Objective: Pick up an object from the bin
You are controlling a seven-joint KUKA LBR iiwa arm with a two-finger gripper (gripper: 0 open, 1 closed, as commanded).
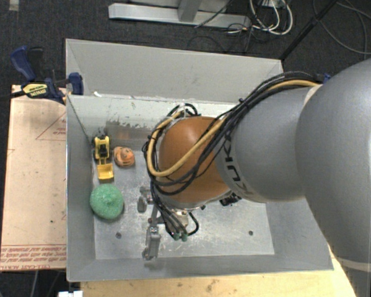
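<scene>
My gripper (pixel 147 222) hangs below the orange cover, low over the bin floor near the front wall, left of the middle. One finger (pixel 151 241) points toward the front wall and the other (pixel 143 203) stands further back; they are apart with nothing between them. A green fuzzy ball (pixel 106 202) lies just to the gripper's left, apart from it. Further back on the left lie a yellow toy vehicle (pixel 102 156) and a small orange lump (pixel 124 156).
The arm and its cables cover the middle and right of the bin. A small dark thing (pixel 228 202) peeks out from under the arm, too hidden to identify. Bare floor shows along the front and right.
</scene>
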